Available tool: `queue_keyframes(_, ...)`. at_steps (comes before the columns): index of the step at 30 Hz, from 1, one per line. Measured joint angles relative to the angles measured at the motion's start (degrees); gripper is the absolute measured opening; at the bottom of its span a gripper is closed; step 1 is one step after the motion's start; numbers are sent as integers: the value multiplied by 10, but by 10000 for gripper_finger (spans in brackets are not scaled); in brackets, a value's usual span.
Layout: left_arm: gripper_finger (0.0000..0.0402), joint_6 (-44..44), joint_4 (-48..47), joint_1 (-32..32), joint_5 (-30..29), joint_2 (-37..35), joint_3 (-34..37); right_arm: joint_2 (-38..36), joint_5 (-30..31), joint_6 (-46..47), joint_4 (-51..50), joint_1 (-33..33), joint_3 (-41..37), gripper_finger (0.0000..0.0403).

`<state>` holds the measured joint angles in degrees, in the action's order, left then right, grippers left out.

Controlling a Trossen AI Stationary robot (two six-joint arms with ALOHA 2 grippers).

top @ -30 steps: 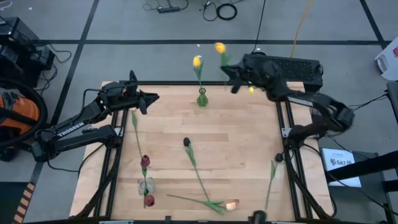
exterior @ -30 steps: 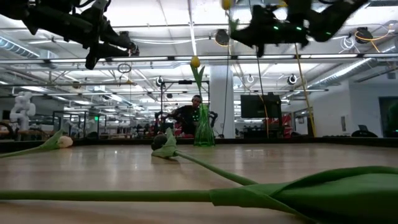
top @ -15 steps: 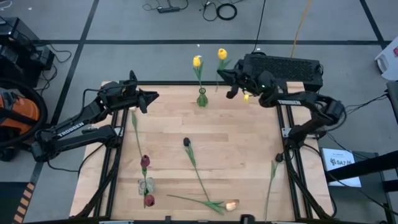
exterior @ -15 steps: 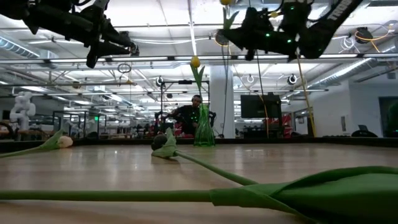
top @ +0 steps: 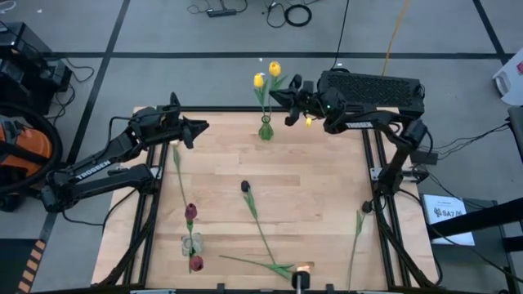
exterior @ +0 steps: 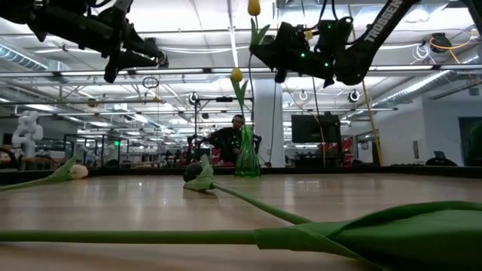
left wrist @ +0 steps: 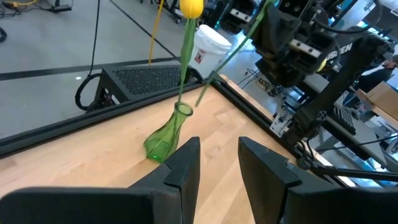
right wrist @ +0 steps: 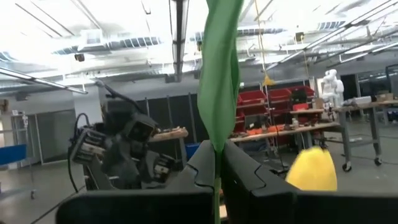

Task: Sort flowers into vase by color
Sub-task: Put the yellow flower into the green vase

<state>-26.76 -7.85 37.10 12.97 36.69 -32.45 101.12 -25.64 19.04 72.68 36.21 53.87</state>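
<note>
My right gripper (top: pixel 279 95) is high over the table's far edge, shut on a yellow tulip (top: pixel 274 69), just right of the green vase (top: pixel 265 129). The vase stands upright and holds another yellow tulip (top: pixel 259 80) by its stem. The held tulip's lower stem (left wrist: pixel 208 84) slants down close to the vase's mouth (left wrist: pixel 183 109). My left gripper (top: pixel 196 131) is open and empty, raised at the far left. A near-black tulip (top: pixel 245 186), two dark red tulips (top: pixel 190 212) and a peach-pink tulip (top: pixel 304 268) lie flat on the table. My right gripper pinches the yellow tulip's stem (right wrist: pixel 216 163) between its two fingers, just under a green leaf (right wrist: pixel 219 68). The fingers come level from the table's right and lie across the stem. The tulip is lifted clear and nearly upright, its head (exterior: pixel 254 7) above the fingers and the lower stem hanging below.
A pale clear object (top: pixel 190 243) lies between the two dark red tulips at the near left. A loose green stem (top: pixel 357 233) lies by the table's right edge. A person (exterior: pixel 230 135) sits in the room beyond the table.
My right gripper has gone toward the table's left with the yellow tulip, from beyond the far right part of the table to just beside the green vase. The tulip has stayed upright in the hold, and its head is now next to the other yellow tulip's head.
</note>
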Motion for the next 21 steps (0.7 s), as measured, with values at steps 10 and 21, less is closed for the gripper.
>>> queue_keyframes(10, 116, 0, -2, 0, 0, 0, 0, 37, 5, -2, 31, 0, 0, 0)
queue_keyframes(21, 116, 0, -4, 0, 0, 0, 0, 78, 5, -6, 5, 0, 0, 8)
